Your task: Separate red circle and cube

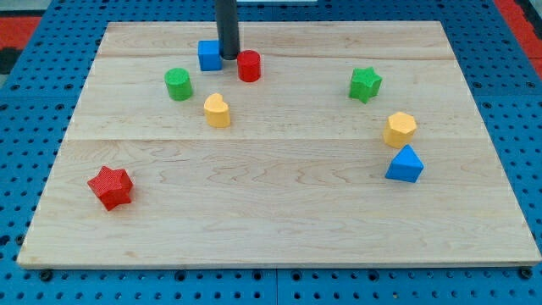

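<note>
A red circle block (248,65) and a blue cube (209,55) stand near the view's top, left of centre, with a small gap between them. My tip (229,57) sits in that gap, touching or nearly touching both, the cube on its left and the red circle on its right. The dark rod rises straight up out of the view's top.
A green circle (178,84) and a yellow heart (217,110) lie below the pair. A red star (110,187) lies at lower left. A green star (365,84), a yellow hexagon (400,129) and a blue triangle-like block (405,164) lie at right. The wooden board (279,212) ends on all sides.
</note>
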`<action>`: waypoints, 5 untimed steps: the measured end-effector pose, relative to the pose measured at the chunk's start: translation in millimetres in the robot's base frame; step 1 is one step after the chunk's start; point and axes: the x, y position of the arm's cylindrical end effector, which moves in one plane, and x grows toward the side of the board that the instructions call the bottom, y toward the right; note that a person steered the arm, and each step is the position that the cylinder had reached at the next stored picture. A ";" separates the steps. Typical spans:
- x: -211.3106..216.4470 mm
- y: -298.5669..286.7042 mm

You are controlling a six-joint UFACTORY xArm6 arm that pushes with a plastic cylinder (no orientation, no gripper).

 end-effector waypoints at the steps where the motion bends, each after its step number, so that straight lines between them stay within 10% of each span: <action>1: 24.8 14.8; 5: 28.2 94.1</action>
